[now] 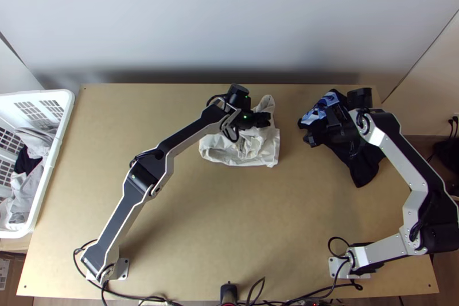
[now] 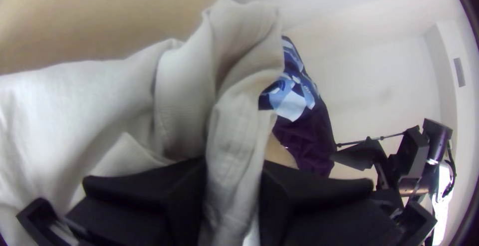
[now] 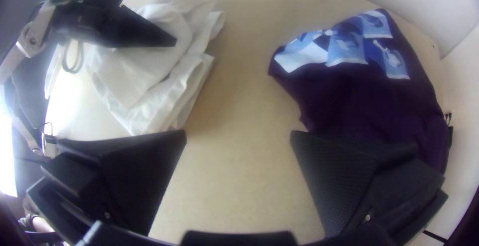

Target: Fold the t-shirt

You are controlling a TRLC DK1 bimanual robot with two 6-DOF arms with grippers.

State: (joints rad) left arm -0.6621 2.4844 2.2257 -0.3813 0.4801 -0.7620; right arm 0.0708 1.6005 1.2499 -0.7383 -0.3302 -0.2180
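In the top view my left gripper (image 1: 261, 120) is over the bunched off-white t-shirt (image 1: 244, 154), near the table's far middle. The left wrist view shows a raised fold of the white cloth (image 2: 239, 121) between the fingers of my left gripper (image 2: 232, 201), which is shut on it. My right gripper (image 1: 319, 128) is above the left edge of a dark cloth. In the right wrist view my right gripper (image 3: 239, 141) stands wide open with bare table between its fingers; the white t-shirt (image 3: 144, 71) lies crumpled to one side.
A dark cloth with a blue and white print (image 1: 356, 162) lies bunched at the table's far right. A white basket (image 1: 54, 159) holding grey and dark clothes stands beyond the left edge. The wall (image 1: 229, 30) rises behind the table (image 1: 246, 237).
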